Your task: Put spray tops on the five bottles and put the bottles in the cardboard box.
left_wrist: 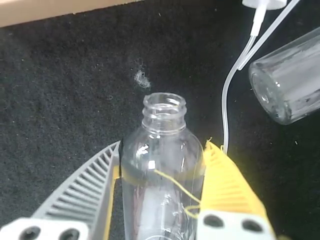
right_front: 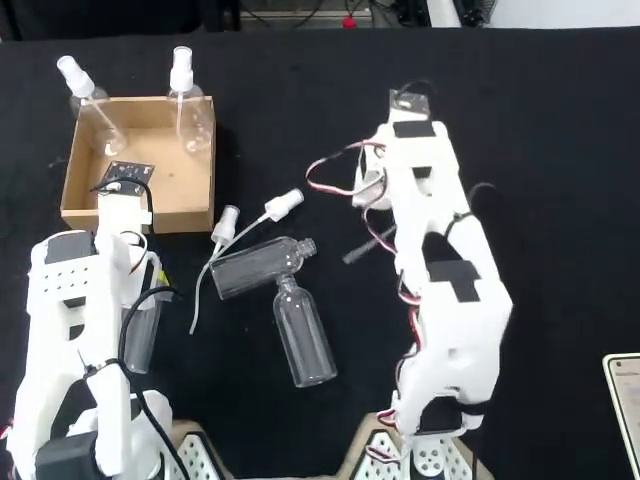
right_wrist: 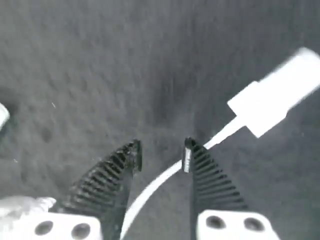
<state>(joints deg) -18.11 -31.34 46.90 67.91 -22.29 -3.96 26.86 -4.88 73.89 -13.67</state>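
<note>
My left gripper [left_wrist: 162, 175] is shut on an uncapped clear bottle [left_wrist: 162, 150], its grey and yellow fingers pressing the sides and the open neck pointing away. In the high view this bottle [right_front: 140, 338] lies beside the left arm, in front of the cardboard box [right_front: 190, 215]. My right gripper [right_wrist: 162, 150] is open just above the black cloth, with the thin tube of a white spray top [right_wrist: 275, 97] running between its fingers. Two more topless bottles [right_front: 255, 268] [right_front: 303, 340] lie mid-table, and two loose spray tops [right_front: 228, 225] [right_front: 283, 205] lie beside them.
Two bottles with spray tops [right_front: 100, 120] [right_front: 190, 115] lie in the box. The right arm [right_front: 430, 230] stretches over the table's middle right. The base of a lying bottle [left_wrist: 287, 80] and a spray tube [left_wrist: 232, 85] are close to my left gripper.
</note>
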